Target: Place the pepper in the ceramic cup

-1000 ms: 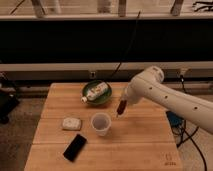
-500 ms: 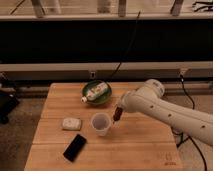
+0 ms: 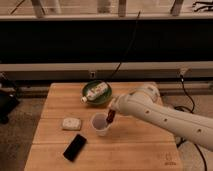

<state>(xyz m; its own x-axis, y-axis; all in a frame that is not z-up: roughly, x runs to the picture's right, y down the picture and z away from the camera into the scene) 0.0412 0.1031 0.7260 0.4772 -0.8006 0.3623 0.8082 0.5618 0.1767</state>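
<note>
I see the dark red-brown pepper [image 3: 109,117] at my white arm's end effector [image 3: 110,116], over the plain white ceramic cup [image 3: 100,124]; pale wood bench [image 3: 135,145], dark green bowl [image 3: 102,98], black phone [image 3: 75,147].

The gripper [image 3: 113,111] hangs just over the right rim of the white ceramic cup [image 3: 100,125], clamped on the dark red pepper [image 3: 109,117] — its lower end at the cup's mouth. On the wooden table [image 3: 140,145]: a green bowl [image 3: 105,99] holding a white bottle [image 3: 95,92] behind — a pale sponge [image 3: 71,123] and a black phone [image 3: 74,146] to the left.
</note>
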